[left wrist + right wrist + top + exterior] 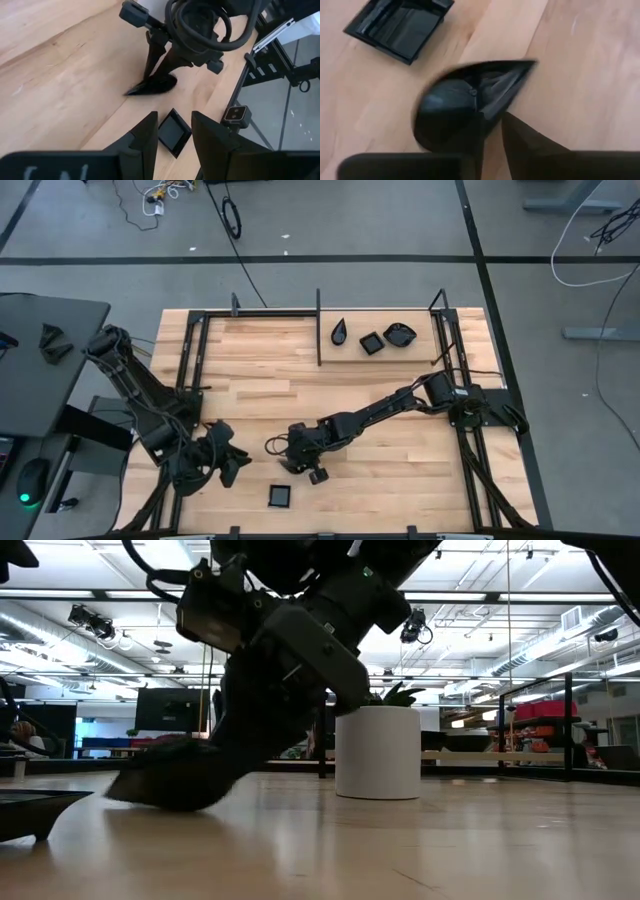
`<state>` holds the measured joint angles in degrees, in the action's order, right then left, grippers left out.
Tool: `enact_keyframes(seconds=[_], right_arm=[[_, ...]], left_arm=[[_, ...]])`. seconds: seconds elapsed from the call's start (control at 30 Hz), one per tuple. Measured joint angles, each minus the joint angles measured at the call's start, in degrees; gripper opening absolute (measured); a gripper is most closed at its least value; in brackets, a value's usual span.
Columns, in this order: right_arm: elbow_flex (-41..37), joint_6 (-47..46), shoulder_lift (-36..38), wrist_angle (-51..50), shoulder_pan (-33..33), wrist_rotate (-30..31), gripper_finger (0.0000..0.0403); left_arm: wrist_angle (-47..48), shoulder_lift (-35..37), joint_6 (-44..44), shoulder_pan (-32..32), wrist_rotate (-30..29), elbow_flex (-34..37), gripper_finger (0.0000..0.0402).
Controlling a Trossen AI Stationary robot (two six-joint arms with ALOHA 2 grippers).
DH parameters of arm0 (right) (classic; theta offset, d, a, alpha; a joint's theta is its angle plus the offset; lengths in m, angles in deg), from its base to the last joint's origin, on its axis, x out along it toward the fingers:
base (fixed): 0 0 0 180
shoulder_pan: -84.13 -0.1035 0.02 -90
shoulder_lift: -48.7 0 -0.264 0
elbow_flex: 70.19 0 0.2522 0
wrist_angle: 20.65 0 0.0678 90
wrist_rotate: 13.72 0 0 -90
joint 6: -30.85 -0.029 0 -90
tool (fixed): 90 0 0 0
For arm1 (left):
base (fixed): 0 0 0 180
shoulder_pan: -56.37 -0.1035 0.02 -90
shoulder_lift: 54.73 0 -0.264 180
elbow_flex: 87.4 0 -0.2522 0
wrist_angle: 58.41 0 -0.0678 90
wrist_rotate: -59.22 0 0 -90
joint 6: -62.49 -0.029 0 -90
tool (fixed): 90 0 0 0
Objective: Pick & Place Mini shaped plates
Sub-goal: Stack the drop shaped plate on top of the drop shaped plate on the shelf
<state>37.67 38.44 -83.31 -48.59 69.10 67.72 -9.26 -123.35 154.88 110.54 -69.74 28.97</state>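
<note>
A teardrop plate, lower centre of the high view, is pinched at its rim by the right gripper, one edge touching the table. It should be lowered flat before release, clear of the square plate. The left gripper waits at lower left, jaws apart.

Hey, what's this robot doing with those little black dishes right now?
The right tool holds a black teardrop plate tilted at the near middle of the wooden table. A square plate lies close by near the front edge. Three more plates sit at the far side. The left tool waits open at the front left.
</note>
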Motion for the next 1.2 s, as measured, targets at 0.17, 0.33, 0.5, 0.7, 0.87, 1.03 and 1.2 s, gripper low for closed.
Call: enact_keyframes(seconds=[0.17,0.33,0.5,0.7,0.87,1.03,1.2], right_arm=[[0.0,-1.0,0.0,0.0,-0.1,0.0,0.0019],[0.0,-6.1,0.3,-0.2,-0.1,0.0,0.0007],[0.0,-10.5,2.4,-0.7,-0.1,0.2,0.0003],[0.0,-16.4,3.4,-1.2,-0.3,0.2,0.0002],[0.0,-21.2,3.6,-1.6,-1.1,1.6,0.0001],[0.0,-29.7,6.7,-4.0,-1.4,6.3,0.0001],[0.0,-36.5,13.9,-7.0,-0.5,14.4,0.0001]], left_arm=[[0.3,0.0,0.0,0.0,0.4,0.0,0.0124],[0.5,0.0,-0.1,0.0,0.4,0.0,0.0124],[1.0,0.0,-0.1,0.0,0.4,0.0,0.0124],[1.7,0.0,-0.2,0.0,-0.3,0.0,0.0124],[1.8,0.0,-0.2,0.0,-0.9,0.0,0.0124],[1.8,0.0,-0.2,0.0,-0.9,0.0,0.0124],[2.3,0.0,-0.2,0.0,-1.9,0.0,0.0124]])
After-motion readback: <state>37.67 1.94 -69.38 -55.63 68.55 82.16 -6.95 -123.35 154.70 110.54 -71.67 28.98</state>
